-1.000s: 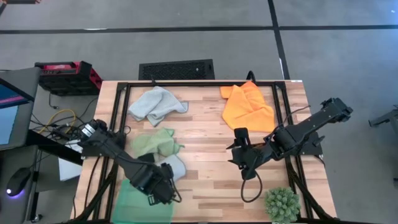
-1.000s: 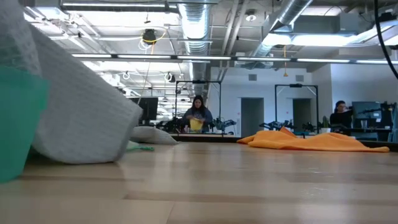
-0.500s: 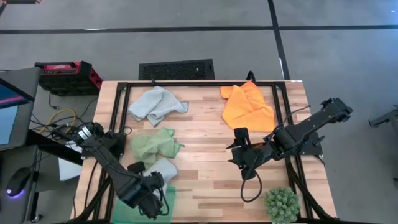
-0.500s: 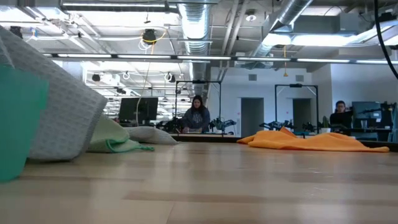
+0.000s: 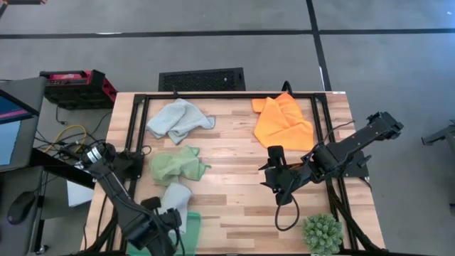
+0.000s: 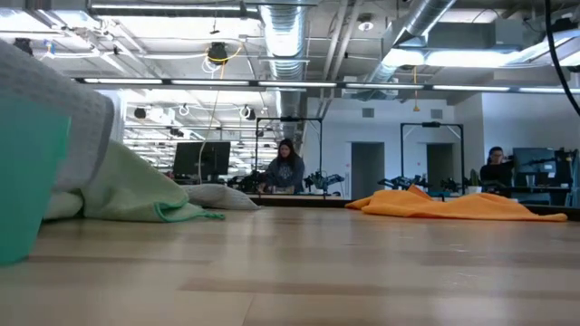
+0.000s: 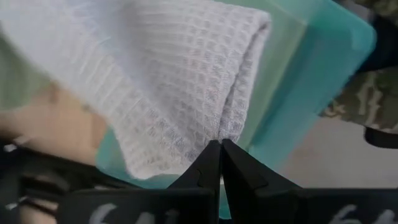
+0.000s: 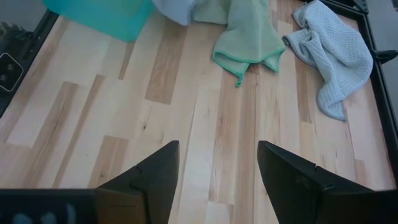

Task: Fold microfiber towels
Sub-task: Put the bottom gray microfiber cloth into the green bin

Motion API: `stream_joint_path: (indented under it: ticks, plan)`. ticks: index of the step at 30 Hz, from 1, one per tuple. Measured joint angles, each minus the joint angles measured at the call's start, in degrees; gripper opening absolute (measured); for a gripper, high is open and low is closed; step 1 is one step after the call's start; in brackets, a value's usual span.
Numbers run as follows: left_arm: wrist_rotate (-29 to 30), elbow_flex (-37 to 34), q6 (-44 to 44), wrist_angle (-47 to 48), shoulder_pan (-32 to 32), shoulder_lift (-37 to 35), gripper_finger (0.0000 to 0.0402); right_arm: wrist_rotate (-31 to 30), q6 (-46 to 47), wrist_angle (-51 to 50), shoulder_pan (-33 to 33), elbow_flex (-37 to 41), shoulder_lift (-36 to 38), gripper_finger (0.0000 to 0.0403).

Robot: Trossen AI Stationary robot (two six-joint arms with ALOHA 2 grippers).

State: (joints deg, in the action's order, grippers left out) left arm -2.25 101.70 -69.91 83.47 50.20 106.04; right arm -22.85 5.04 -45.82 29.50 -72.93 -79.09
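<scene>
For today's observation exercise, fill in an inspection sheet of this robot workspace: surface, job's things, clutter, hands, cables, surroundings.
Surface: wooden table.
Job's things: grey towel and orange towel crumpled at the far side; green towel mid-left; second grey towel folded, held up partly over the tray.
Clutter: green tray, spiky plant.
Hands: left hand shut on the second grey towel; right hand open, empty.
Cables: black loop by the plant.
Surroundings: people at distant desks.
</scene>
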Motion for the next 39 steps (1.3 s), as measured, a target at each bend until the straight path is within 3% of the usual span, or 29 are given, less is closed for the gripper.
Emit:
stream_joint_path:
  ticks: [12,25,39]
  plan:
    - [-2.0,-9.1,-1.4,-10.7,2.7,0.0,0.0000,0.0,0.0,0.8,0.0,0.0,0.0,0.0240]
    - [-9.2,-20.1,-1.4,-25.9,2.9,0.0,0.0000,-1.5,0.0,0.9,0.0,0.0,0.0,0.0240]
    - [-15.1,-22.1,-3.8,-32.6,3.0,0.0,0.0000,-1.5,0.0,0.9,0.0,0.0,0.0,0.0240]
